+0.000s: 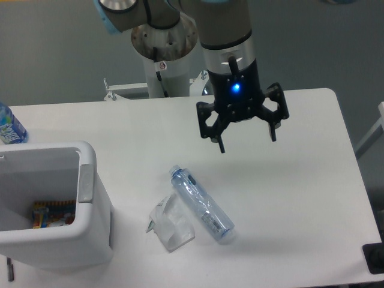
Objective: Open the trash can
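Observation:
The white boxy trash can (pixel 90 240) stands at the table's front left. Its top is open and I see colourful rubbish (pixel 53 213) inside; no lid covers the opening. A grey push-button tab (pixel 86 183) sits on its right rim. My gripper (pixel 247 144) hangs above the table's back middle, well to the right of the can, with its two black fingers spread wide and nothing between them.
A clear plastic bottle (pixel 202 204) lies on its side in the table's middle. A crumpled clear plastic piece (pixel 171 225) lies beside it on the left. A blue-labelled bottle (pixel 9 127) stands at the far left edge. The robot base (pixel 163 54) is behind the table.

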Controlling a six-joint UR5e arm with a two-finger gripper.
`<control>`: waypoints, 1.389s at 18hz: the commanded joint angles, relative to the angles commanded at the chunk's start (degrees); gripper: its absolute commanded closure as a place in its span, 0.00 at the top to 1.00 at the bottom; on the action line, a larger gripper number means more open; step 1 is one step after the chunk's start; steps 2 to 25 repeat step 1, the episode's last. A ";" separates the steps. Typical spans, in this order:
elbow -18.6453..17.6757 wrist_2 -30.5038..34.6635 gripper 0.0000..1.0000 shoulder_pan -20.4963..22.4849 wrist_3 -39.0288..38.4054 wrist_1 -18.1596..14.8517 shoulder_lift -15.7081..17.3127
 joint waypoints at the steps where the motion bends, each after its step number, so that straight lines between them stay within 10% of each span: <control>1: 0.00 0.53 1.00 0.00 0.27 0.00 -0.09; 25: 0.00 0.53 1.00 0.00 0.27 0.00 -0.09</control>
